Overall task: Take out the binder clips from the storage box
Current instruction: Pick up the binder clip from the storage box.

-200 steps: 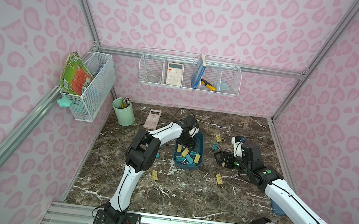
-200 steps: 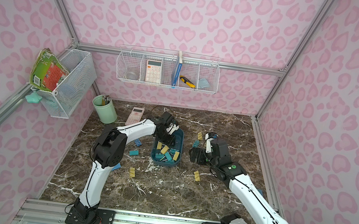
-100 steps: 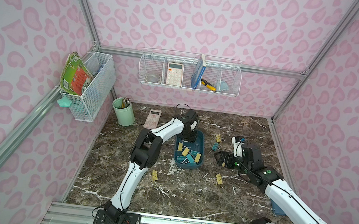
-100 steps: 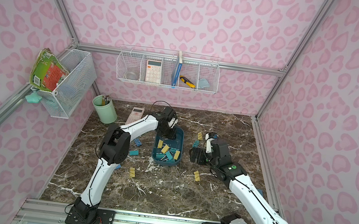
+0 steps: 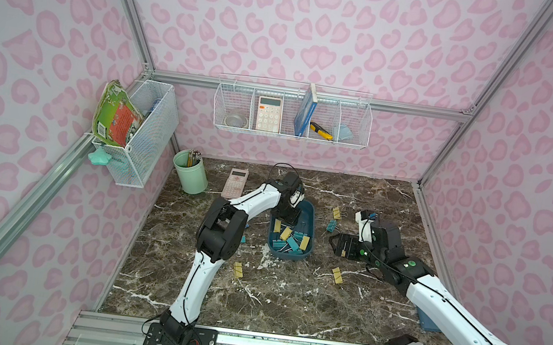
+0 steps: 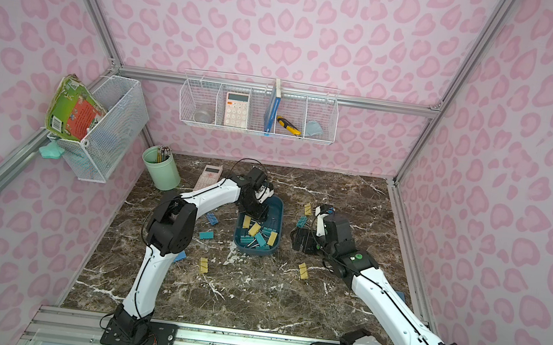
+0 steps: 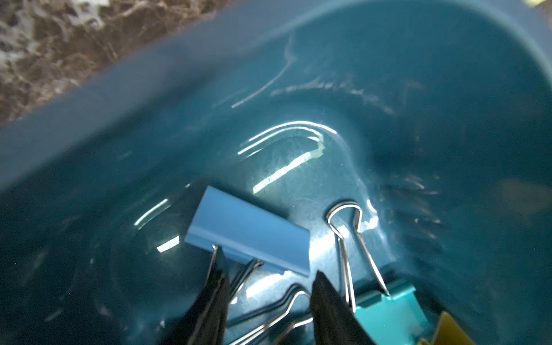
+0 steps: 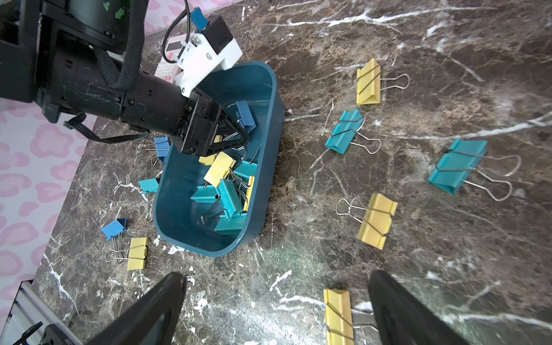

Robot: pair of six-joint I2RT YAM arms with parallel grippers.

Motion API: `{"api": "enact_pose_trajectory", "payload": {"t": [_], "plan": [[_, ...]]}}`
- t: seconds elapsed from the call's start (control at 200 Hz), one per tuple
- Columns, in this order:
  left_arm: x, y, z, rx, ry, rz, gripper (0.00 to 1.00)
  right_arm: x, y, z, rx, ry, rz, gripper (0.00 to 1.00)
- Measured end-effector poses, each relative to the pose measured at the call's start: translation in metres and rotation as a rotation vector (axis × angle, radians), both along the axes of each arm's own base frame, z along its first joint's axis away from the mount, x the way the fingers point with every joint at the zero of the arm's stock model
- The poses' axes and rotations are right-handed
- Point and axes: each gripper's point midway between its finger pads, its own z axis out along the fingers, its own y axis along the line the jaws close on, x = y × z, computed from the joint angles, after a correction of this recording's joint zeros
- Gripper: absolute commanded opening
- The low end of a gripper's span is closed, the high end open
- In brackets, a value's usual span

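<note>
The binder clips (image 8: 227, 185) lay partly heaped in the near half of the storage box (image 5: 306, 215), which sat mid-worktop (image 5: 287, 301), with more of them scattered on the marble on both sides of it. The left end effector (image 7: 268, 277) was down inside the far end of the box, its fingers partly apart around the wire handles of a blue clip (image 7: 248, 236); whether they pressed on the wires could not be told. The right end effector (image 8: 277, 274) stood wide open and empty, well above the worktop right of the box, a yellow clip (image 8: 337, 316) lying on the marble below. A pink calculator (image 5: 235, 183) and a green pencil cup (image 5: 190, 173) stood behind the left arm. That arm rose from the front rail to a bent elbow, with the wrist tipped down; the right arm stretched forward.
</note>
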Motion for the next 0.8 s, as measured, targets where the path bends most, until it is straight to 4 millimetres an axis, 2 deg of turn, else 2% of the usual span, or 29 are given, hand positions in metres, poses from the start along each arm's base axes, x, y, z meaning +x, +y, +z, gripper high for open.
{"api": "enact_pose_trajectory", "payload": {"t": [0.17, 0.31, 0.535, 0.635, 0.8], "plan": [[0.0035, 0.0025, -0.0042, 0.039, -0.021, -0.018, 0.29, 0.0, -0.0001, -0.0004, -0.001, 0.001, 0.0, 0.99], [0.0032, 0.004, -0.0063, 0.061, -0.032, -0.032, 0.18, 0.0, -0.0001, -0.0004, -0.001, 0.001, 0.0, 0.99], [0.0008, 0.0025, -0.0065, 0.07, -0.044, -0.045, 0.13, 0.0, 0.0001, -0.0004, -0.001, 0.001, 0.001, 0.99], [-0.0015, 0.0019, -0.0053, 0.067, -0.041, -0.046, 0.0, 0.0, 0.0, -0.0003, -0.001, 0.001, 0.0, 0.99], [-0.0059, 0.0014, 0.0017, 0.063, -0.035, -0.044, 0.0, -0.0001, 0.0, 0.0005, 0.0, -0.002, 0.0, 0.99]]}}
